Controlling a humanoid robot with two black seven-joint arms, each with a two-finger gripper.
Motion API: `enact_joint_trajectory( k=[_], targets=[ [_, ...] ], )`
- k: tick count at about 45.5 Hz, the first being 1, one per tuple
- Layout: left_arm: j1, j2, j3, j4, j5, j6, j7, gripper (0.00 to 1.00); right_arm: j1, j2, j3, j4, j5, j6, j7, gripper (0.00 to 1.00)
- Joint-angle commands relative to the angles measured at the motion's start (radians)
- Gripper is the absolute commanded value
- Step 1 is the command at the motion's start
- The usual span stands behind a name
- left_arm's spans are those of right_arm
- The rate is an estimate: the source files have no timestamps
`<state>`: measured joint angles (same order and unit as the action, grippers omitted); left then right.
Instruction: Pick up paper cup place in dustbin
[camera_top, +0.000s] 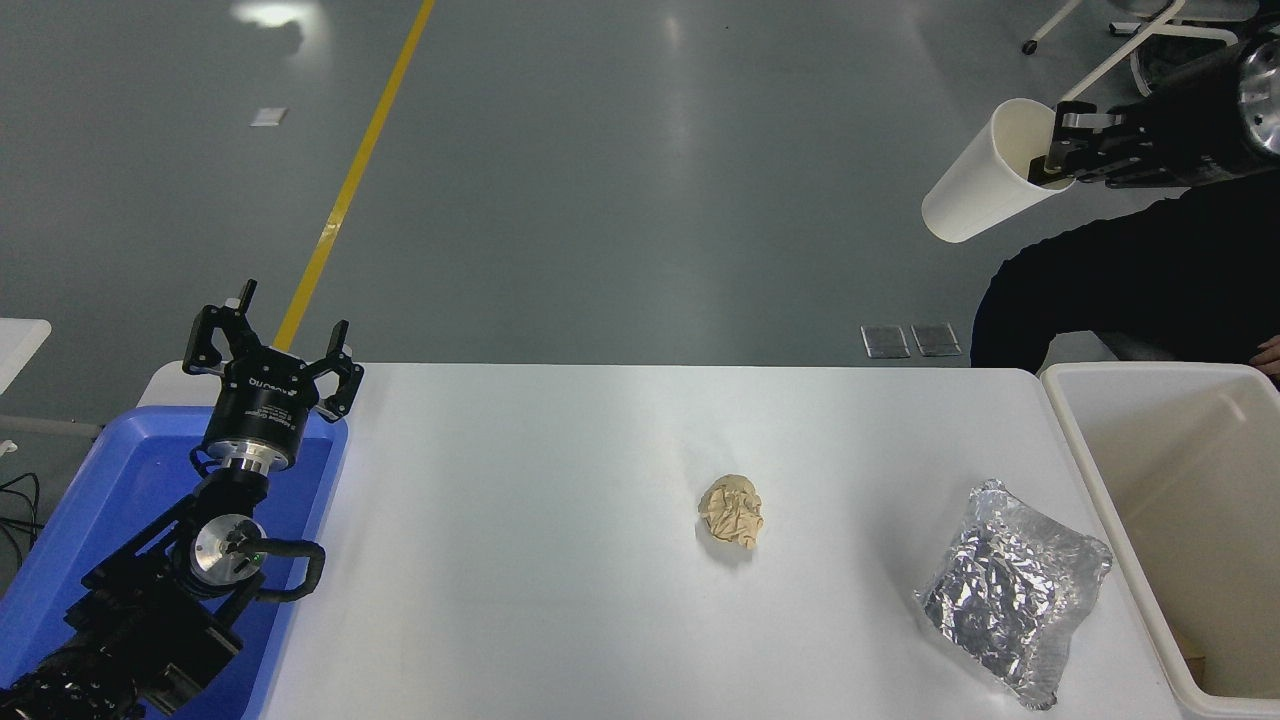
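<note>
Right end effector (1058, 145) raised high, clamped; left end effector (270, 350) parked, fingers spread.

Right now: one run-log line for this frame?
right gripper: shut on cup, raised, tilted | bin: cup not in | left gripper: open, parked over blue tray
</note>
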<state>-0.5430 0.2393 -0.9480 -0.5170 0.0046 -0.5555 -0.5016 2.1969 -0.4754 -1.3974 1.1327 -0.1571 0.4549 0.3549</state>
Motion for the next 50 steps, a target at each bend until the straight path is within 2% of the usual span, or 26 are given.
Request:
enact_joint_trajectory(
  k=[1,10,18,25,34,42,50],
  targets=[
    [0.0,0.0,0.0,0.0,0.0,0.0,0.0,0.98,-0.057,-0.028,-0.003,-0.054,0.013,-0.01,-0.008,0.0],
    [0.0,0.0,0.0,0.0,0.0,0.0,0.0,0.98,-0.215,-0.074,-0.002,-0.25,0.042,-0.031,-0.011,0.0],
    [0.0,0.0,0.0,0.0,0.0,0.0,0.0,0.98,-0.442,-0.092,-0.006,-0.491,0.177,-0.048,-0.017,0.0],
    [0.0,0.0,0.0,0.0,0.0,-0.001,0.0,0.98,-0.615,-0.109,0.0,-0.64,0.248,-0.094,-0.034,0.0],
    [0.0,0.0,0.0,0.0,0.0,0.0,0.0,0.98,-0.792,-0.135,0.014,-0.743,0.396,-0.182,-0.099,0.0],
    [0.0,0.0,0.0,0.0,0.0,-0.001,0.0,0.98,-0.936,-0.143,0.029,-0.784,0.498,-0.274,-0.134,0.0],
    [0.0,0.0,0.0,0.0,0.0,-0.001,0.0,0.98,-1.052,-0.157,0.13,-0.792,0.564,-0.369,-0.221,0.0]
  ],
)
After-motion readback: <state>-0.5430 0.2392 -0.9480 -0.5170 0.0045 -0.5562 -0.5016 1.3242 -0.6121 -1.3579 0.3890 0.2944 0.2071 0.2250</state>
